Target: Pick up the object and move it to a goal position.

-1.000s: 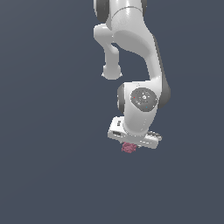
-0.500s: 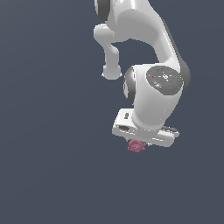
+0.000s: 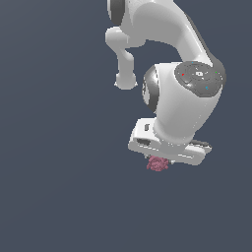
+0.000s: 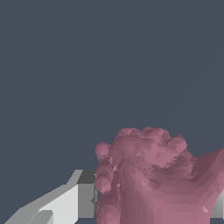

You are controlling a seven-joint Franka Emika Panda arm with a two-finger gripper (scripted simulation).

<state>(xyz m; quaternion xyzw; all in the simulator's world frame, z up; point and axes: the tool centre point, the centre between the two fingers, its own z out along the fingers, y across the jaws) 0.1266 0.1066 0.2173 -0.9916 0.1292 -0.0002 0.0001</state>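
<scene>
Pink object (image 3: 158, 164) protrudes beneath white pincer (image 3: 162, 161).

Backdrop (image 3: 54, 197) flat slate-grey all round — no visible seams, evenly lit.

The white arm (image 3: 167, 44) bends downward, its gripper (image 3: 158, 162) clamped on the pink object (image 3: 157, 164).

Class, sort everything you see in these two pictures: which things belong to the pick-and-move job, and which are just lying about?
Belonging to the job:
- pink lumpy object, sitting between the fingers
- gripper, with one finger beside the object in the wrist view

Lying about:
- nothing; only a plain dark backdrop shows in either view
</scene>
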